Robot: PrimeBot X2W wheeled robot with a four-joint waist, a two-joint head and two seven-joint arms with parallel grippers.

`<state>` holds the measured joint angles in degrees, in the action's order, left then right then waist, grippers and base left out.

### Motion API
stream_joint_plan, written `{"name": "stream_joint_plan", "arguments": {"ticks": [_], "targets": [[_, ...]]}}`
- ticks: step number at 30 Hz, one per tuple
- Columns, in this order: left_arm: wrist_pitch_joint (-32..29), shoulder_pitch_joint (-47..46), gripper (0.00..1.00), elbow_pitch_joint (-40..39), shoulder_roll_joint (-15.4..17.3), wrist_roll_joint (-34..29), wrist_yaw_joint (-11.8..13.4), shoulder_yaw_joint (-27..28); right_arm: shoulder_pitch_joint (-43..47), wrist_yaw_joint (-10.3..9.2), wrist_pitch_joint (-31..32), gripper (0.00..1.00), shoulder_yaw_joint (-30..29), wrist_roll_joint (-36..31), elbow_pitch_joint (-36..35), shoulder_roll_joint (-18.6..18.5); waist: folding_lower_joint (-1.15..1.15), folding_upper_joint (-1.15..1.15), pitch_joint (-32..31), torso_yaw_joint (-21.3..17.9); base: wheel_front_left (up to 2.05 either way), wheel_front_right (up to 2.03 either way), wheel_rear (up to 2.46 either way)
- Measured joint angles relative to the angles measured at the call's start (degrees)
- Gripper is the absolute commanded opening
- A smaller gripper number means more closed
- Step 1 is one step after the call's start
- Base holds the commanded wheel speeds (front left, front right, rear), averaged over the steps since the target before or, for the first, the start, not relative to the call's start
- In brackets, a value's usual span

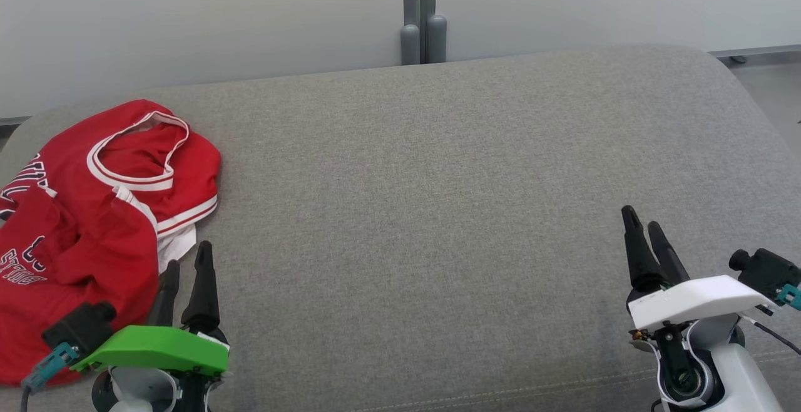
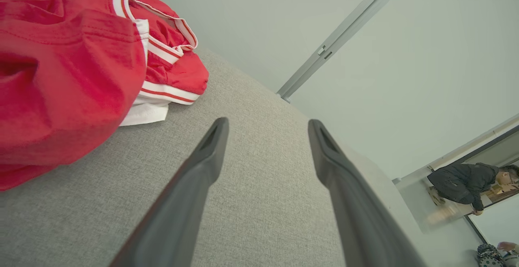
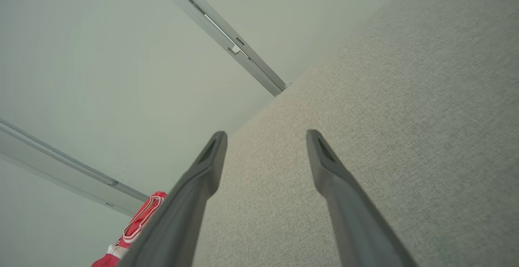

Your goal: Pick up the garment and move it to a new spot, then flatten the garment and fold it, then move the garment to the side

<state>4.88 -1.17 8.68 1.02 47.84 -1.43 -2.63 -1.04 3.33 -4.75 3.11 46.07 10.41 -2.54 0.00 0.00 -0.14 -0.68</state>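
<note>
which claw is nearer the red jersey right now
Left. The left claw sits open just beside the red jersey, at its right edge, holding nothing. The right claw, also open, is far off across the grey cushion, on the opposite side.

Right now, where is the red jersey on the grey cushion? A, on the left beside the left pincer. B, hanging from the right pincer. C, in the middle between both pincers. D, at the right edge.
A: the red jersey lies crumpled on the left of the grey cushion, beside the open left pincer.
</note>
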Motion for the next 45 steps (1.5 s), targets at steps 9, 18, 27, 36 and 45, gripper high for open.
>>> {"name": "stream_joint_plan", "arguments": {"ticks": [9,18,27,36,45], "targets": [[1.88,0.25,1.0,-1.14,0.16,-9.51,2.47,-0.12,0.0,-0.99,-2.1,1.0,2.59,-9.01,-0.86,-0.1,0.0,0.0,0.14,-0.28,0.0,0.0,0.0],[4.1,1.25,1.0,-2.43,0.34,-17.47,3.91,-0.8,0.0,-1.94,-3.89,1.0,4.74,-17.3,-1.52,-0.27,0.0,0.0,0.36,-0.62,0.0,0.0,0.0],[5.89,1.94,1.0,-3.83,0.53,-21.58,5.05,-1.34,0.0,-2.44,-5.89,1.0,6.06,-24.05,-2.45,-0.33,0.0,0.0,0.78,-0.92,0.0,0.0,0.0],[7.66,2.34,1.0,-4.54,0.73,-27.25,6.27,-2.29,-0.41,-2.46,-7.77,1.0,7.61,-31.14,-3.35,-0.42,0.0,0.0,1.36,-0.99,0.0,0.0,0.0],[9.37,2.42,1.0,-4.49,0.94,-31.74,7.0,-3.19,-1.07,-2.5,-9.54,1.0,8.89,-37.93,-3.79,-0.73,0.0,0.0,1.73,-1.18,0.0,0.0,0.0]]}}
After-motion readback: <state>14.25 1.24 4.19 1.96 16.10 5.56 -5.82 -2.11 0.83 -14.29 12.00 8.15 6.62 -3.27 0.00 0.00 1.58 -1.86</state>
